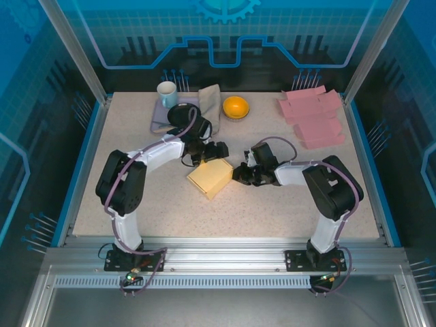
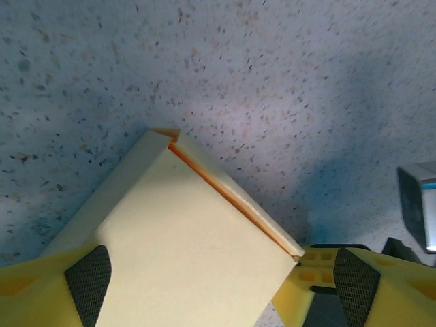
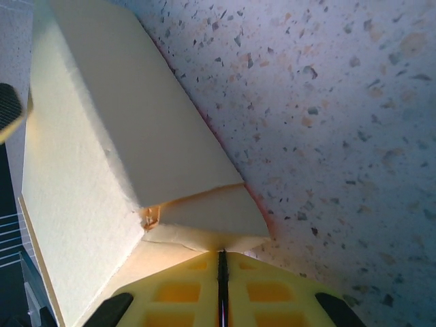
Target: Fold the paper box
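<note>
The pale yellow paper box [image 1: 210, 176] lies folded near the table's middle, its lid down. My left gripper [image 1: 210, 152] is at the box's far edge. In the left wrist view the box [image 2: 184, 245] sits between my wide-apart black pads [image 2: 88, 283], and my left gripper [image 2: 221, 289] is open around it. An orange seam runs along the box's upper right edge. My right gripper [image 1: 240, 174] is at the box's right corner. In the right wrist view its yellow fingers [image 3: 177, 293] are pressed together, tips [image 3: 221, 255] touching a tucked side flap of the box [image 3: 88, 150].
A stack of flat pink box blanks [image 1: 313, 117] lies at the back right. An orange bowl [image 1: 236, 107], a white mug [image 1: 167, 94] and a beige cloth [image 1: 208, 101] sit at the back behind the left arm. The speckled tabletop [image 1: 272, 211] extends toward the front.
</note>
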{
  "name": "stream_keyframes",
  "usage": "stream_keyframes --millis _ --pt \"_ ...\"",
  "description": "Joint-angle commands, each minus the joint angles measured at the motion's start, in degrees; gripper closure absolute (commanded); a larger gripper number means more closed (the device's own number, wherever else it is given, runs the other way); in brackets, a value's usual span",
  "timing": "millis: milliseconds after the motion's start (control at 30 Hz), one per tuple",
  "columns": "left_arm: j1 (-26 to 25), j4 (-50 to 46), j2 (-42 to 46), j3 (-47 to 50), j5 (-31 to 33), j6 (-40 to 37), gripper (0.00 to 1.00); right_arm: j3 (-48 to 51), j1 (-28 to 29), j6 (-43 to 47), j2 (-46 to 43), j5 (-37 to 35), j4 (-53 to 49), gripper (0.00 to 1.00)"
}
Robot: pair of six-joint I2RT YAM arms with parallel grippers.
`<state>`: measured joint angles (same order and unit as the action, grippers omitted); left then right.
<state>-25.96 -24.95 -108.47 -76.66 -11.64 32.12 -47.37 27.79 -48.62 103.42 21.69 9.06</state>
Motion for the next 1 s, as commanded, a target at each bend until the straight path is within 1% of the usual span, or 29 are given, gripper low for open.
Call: stream_keyframes --millis 0,267,467,733,867,967 --pt "-0.2 -0.8 -1.7 -1.0 0.4 -2.2 0.11 -1.3 -0.1 0.6 1.2 1.0 0.0 0.90" --pt "-0.1 -4.5 -0.6 -3.8 3.1 -4.3 0.11 -1.6 -0.4 1.6 1.5 1.3 -0.9 0.90" --pt "1.9 -8.5 0.1 -6.6 5.1 -6.6 0.11 -2.0 -0.8 2.2 1.7 1.4 -1.4 0.90" --pt "2.5 -6.1 -4.6 -7.0 2.5 -7.6 0.11 -2.7 -1.0 2.1 3.0 1.7 -0.6 0.90" --pt "2.1 -4.3 -5.7 -7.2 -0.1 -7.1 0.11 -2.6 -1.1 2.0 3.5 1.9 -0.2 0.90" --pt "1.4 -4.8 -6.6 -7.9 0.1 -7.3 0.11 -2.7 -1.5 1.4 3.2 1.8 -0.1 0.89"
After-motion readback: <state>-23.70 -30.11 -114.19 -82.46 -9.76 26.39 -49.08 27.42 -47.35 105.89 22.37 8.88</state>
